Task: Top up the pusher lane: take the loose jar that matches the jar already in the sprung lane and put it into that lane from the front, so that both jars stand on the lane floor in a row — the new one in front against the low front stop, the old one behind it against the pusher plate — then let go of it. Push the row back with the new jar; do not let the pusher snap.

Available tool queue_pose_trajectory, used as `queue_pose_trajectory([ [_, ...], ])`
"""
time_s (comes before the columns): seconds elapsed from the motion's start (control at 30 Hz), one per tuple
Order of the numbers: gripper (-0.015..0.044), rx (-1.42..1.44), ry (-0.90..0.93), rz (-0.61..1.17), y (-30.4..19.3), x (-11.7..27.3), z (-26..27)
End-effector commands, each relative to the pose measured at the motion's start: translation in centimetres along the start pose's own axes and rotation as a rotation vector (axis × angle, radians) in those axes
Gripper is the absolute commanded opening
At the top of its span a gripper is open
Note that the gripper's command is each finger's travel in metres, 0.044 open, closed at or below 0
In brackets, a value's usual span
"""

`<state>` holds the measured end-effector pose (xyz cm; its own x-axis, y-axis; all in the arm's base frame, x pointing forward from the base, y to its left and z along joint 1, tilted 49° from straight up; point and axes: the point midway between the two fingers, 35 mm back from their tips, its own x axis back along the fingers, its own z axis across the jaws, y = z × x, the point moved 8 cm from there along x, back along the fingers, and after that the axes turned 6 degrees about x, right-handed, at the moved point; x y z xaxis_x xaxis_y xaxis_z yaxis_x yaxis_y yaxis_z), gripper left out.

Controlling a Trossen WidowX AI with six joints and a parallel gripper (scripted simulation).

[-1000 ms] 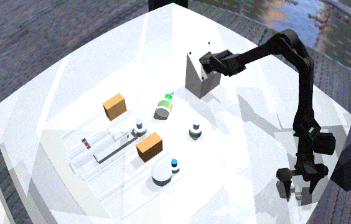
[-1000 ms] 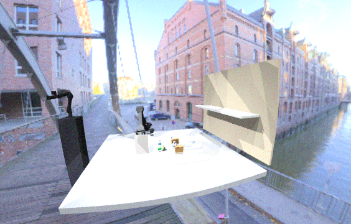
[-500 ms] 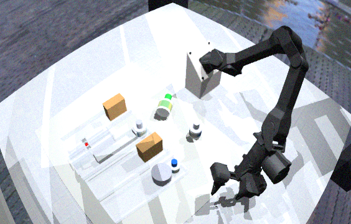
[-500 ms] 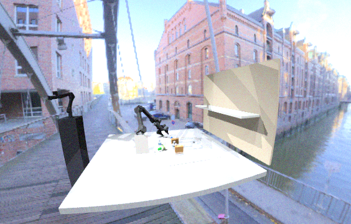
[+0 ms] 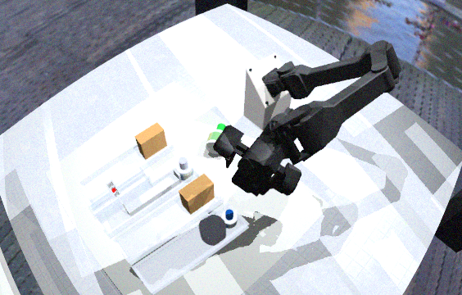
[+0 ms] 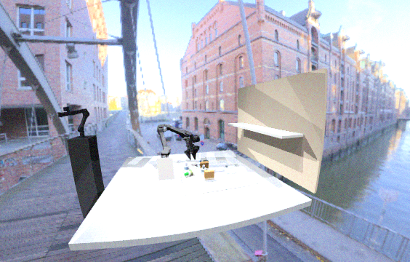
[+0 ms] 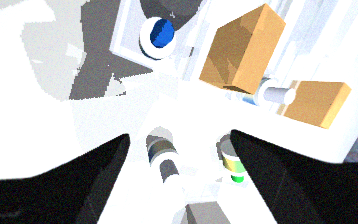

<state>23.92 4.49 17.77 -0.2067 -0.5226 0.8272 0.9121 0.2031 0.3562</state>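
Note:
The loose grey-capped jar (image 7: 164,159) stands upright below my gripper (image 5: 255,179) (image 6: 193,157) (image 7: 180,136). In the wrist view it shows between the spread fingers, nearer the left one; in the top view the gripper hides it. My gripper is open and empty, pointing down above it. A similar grey-capped jar (image 5: 183,163) (image 7: 279,94) stands at the front end of the sprung lane (image 5: 151,199), between two orange blocks. The pusher plate is too washed out to tell. A green-capped jar (image 5: 216,135) (image 6: 188,174) (image 7: 234,162) is beside the gripper, partly covered by a finger.
Orange blocks (image 5: 151,141) (image 5: 197,193) (image 7: 245,50) (image 7: 322,102) rise on both sides of the sprung lane. A blue-capped jar (image 5: 229,217) (image 7: 157,37) stands in the outer lane before a round dark thing (image 5: 212,230). A grey pedestal (image 5: 255,102) (image 6: 165,169) stands near the arm.

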Motion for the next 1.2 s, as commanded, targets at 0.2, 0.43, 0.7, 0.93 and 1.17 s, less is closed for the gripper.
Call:
queue_pose_trajectory([
  [0.2,0.044,-0.326,0.301,0.066,-6.3,1.9,-3.1],
  [0.43,0.044,-0.326,0.301,0.066,-6.3,1.7,-3.0],
  [0.7,0.044,-0.325,0.302,0.065,-6.3,-1.3,-2.0],
  [0.93,0.044,-0.325,0.303,0.065,-6.4,-2.7,-1.5],
  [1.17,0.044,-0.325,0.302,0.065,-6.3,-3.6,-1.3],
])
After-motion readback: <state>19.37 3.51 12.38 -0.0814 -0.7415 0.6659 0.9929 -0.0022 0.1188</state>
